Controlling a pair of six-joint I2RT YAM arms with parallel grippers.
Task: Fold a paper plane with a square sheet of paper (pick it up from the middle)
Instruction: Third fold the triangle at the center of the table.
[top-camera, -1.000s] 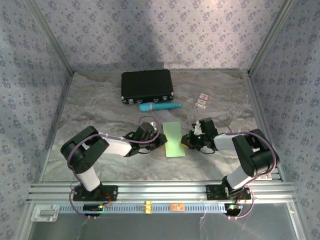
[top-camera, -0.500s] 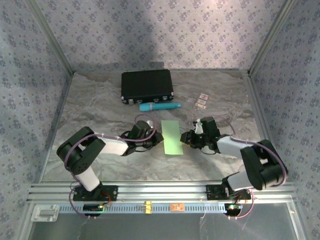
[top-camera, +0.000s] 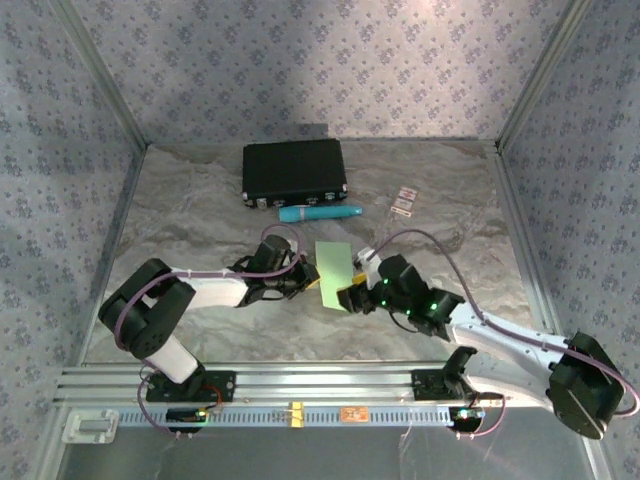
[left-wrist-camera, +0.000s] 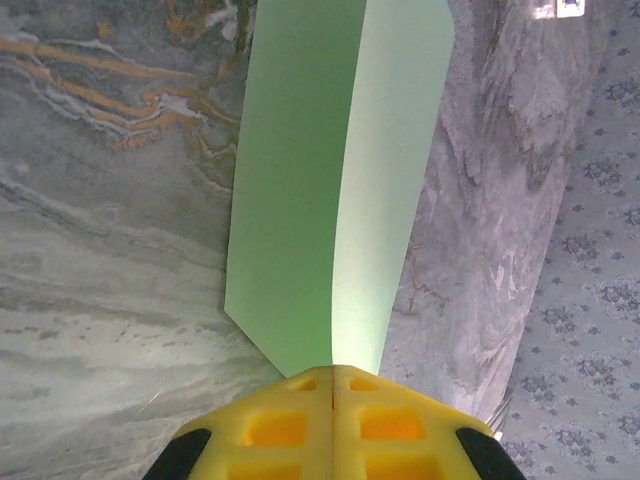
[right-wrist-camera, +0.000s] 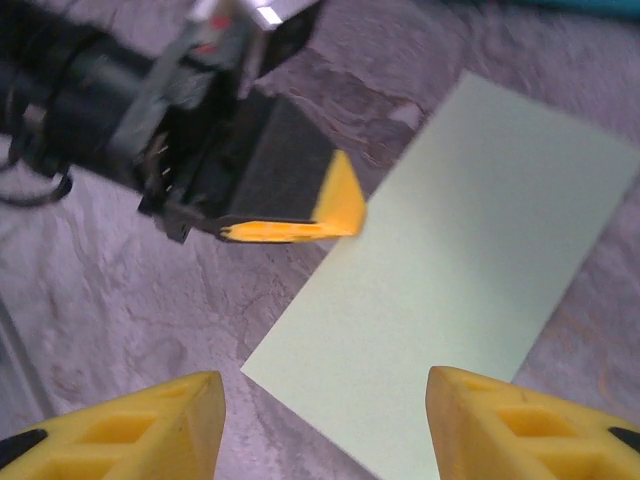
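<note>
Pinching the thin, likely limp green paper sheet (left-wrist-camera: 330, 180) at one end: left hand (left-wrist-camera: 332, 378) clamped, right hand (right-wrist-camera: 320, 400) spread over it.

A robot lab cell: arms (top-camera: 215, 292) are sitting bolted to a rail (top-camera: 320, 381) at 6 o'clock; wallpapered panels (top-camera: 320, 60) are boxing in the table (top-camera: 190, 210).
</note>
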